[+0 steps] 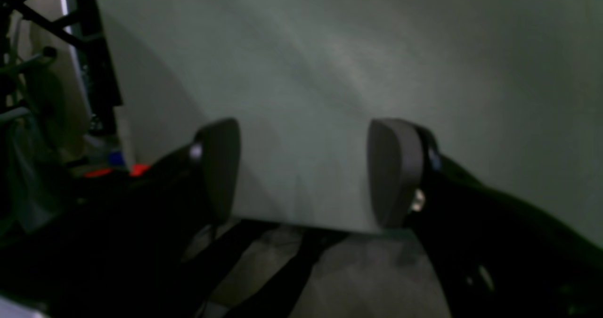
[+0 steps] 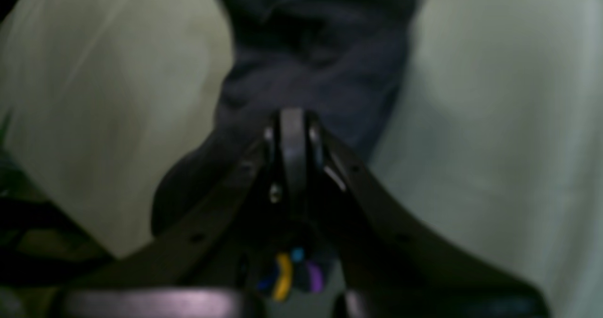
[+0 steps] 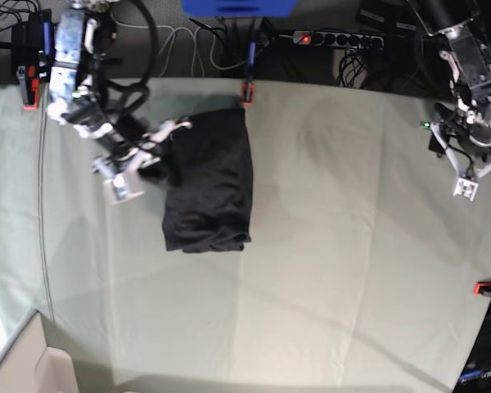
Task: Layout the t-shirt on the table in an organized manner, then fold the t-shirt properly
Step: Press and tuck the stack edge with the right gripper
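Fingers of the right gripper [image 2: 293,134] are clenched tight together in the air above the black cotton t-shirt [image 3: 209,184], whose rainbow print peeks out below them in the right wrist view. Folded into a narrow, rumpled strip, the t-shirt lies just left of the middle of the pale grey-green cloth table [image 3: 352,246]. Well apart at the far right edge, the left gripper [image 1: 304,172] hangs released above bare cloth, grasping nothing.
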### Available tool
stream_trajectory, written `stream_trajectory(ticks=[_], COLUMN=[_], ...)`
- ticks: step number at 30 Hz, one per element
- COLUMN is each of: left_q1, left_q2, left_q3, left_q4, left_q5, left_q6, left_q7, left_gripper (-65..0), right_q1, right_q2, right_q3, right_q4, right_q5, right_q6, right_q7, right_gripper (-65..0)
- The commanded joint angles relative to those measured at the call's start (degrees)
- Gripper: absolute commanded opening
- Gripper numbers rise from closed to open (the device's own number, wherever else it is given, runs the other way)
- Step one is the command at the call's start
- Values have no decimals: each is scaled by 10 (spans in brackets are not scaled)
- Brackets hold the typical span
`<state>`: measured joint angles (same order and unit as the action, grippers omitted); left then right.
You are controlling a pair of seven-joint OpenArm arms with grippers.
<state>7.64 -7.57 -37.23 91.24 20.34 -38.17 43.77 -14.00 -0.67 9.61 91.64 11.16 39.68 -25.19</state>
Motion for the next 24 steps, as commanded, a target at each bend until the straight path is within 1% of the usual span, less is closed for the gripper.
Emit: stream_trajectory(ticks=[1,3,6,9,11,18,21,24], left_q1=[3,7,7,7,7,6,8,15], left_q2=[-7,-7,-7,-7,-7,-6,-6,1], left_q3=[-2,-2,-2,-2,-2,1,1,-2], left_q4=[10,10,10,10,10,7,8,10], left_q5=[-1,-1,-1,-1,-1,-1,-1,-1], left_q6=[2,2,2,2,2,2,2,2], left_q7=[-6,-6,-6,-6,-6,-6,-6,-6], left_gripper=[-242,-242,-242,-242,-242,-242,-242,-242], right_q1=[2,12,30,38,38,31,45,81], right_q2=[2,2,3,19,23,19,15,6], right_q3=[-4,-17,-18,-18,-15,-15,-19,-32], right_q4=[-2,-32,-86,-119,-107,29,27,-13], right_q5=[9,9,9,10,12,10,10,9], right_q6=[3,3,3,3,3,3,3,3], right_q7=[16,18,19,19,20,14,14,13], right_gripper=[-650,-650,-650,-650,-650,-650,-650,-650])
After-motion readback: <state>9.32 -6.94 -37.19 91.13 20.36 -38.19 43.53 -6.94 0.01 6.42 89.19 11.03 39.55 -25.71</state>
